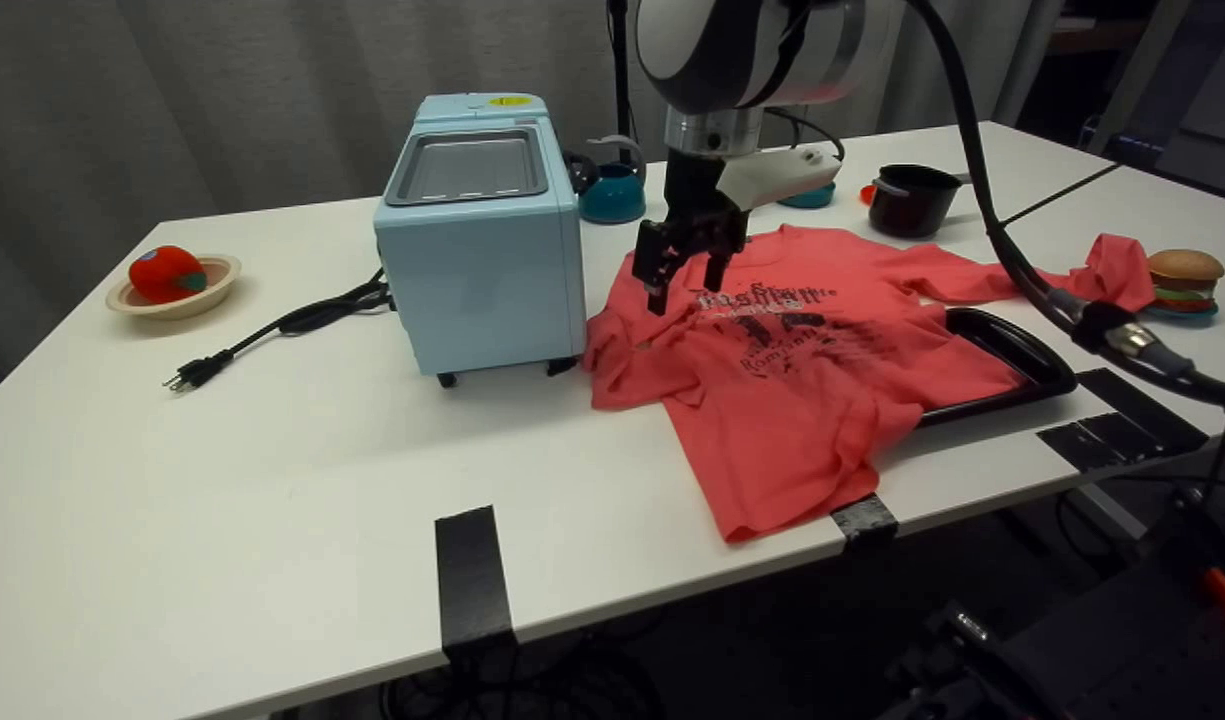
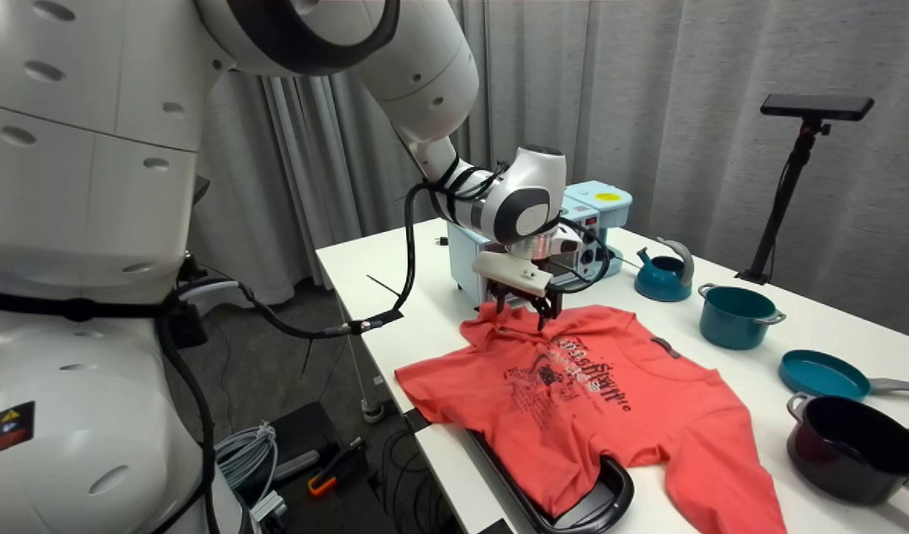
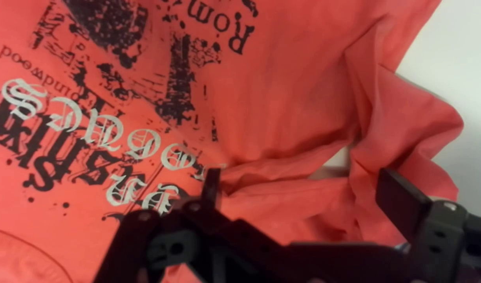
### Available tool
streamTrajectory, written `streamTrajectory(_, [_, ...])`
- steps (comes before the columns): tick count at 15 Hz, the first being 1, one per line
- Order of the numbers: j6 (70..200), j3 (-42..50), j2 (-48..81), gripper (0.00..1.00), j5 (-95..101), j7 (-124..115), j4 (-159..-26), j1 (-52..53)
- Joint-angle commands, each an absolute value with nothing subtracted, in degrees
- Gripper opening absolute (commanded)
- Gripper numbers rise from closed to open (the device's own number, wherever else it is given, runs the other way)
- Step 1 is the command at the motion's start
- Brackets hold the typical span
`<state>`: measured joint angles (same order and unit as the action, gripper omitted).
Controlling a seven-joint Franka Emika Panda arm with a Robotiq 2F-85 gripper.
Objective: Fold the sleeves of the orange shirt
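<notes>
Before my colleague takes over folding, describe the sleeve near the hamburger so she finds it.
On the white table, find the orange shirt. Its long sleeve reaches away from the light-blue appliance, ending beside the hamburger. Unlike the crumpled sleeve near the appliance, it lies mostly stretched out.

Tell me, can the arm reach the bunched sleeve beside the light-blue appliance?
Likely yes: the fingers hang open over that sleeve with nothing visible in between, though the appliance stands close.
</notes>
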<state>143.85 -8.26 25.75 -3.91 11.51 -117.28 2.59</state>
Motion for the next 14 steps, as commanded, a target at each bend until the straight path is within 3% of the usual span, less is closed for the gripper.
streamTrajectory(1, [143.4,-8.3,25.8,1.0,-3.6,12.0,-116.7,2.5])
streamTrajectory(14, [151.4,-15.3,27.4,1.0,-4.3,13.7,-127.3,6.9])
